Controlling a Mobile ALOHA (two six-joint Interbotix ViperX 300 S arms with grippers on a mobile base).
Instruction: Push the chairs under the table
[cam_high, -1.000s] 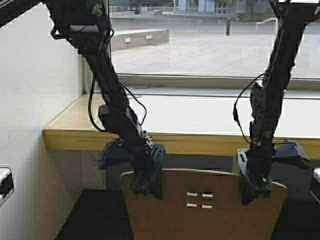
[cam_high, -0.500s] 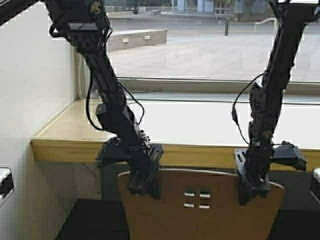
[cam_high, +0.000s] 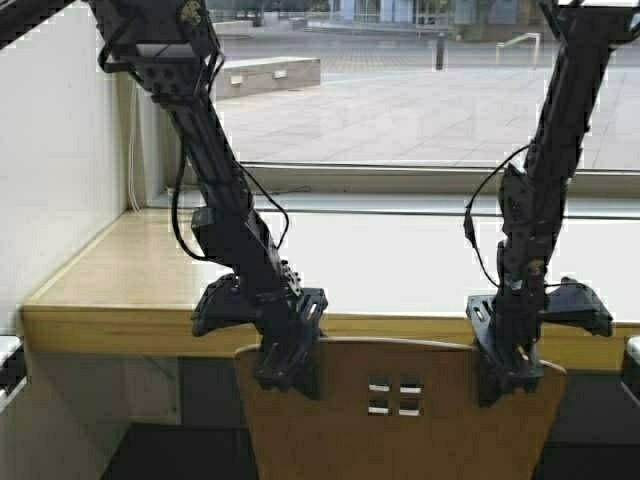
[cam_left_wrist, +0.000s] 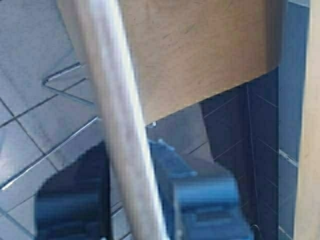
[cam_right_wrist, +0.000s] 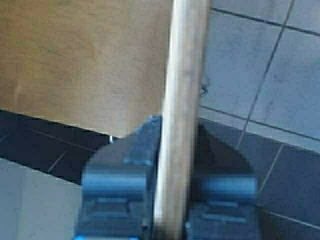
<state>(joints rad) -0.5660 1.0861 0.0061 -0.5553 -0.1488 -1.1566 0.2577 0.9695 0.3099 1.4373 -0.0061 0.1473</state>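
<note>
Tabletop (cam_high: 150, 270) first: it runs wide across my view beyond both pincers, its long front edge lying crosswise to the way I judge the push must go. I see a window behind it and tiled floor underneath.

Next, the chair (cam_high: 400, 420). Its curved back stands upright right under my arms, top rim parallel to the tabletop edge and just short of it, with the four small holes midway between the two pincers. Straight ahead of the pincers lies the dark gap under the tabletop, so the chair has only to travel forward, square to that edge.

My left pincer (cam_high: 290, 368) straddles the rim near its left corner, one finger on each face of the back; the wrist view shows the rim (cam_left_wrist: 120, 125) running between the fingers. My right pincer (cam_high: 507, 375) does the same near the right corner, closed on the rim (cam_right_wrist: 182, 115).

Both arms sit about equally near, so I judge an even, straight push keeps the back from skewing.
</note>
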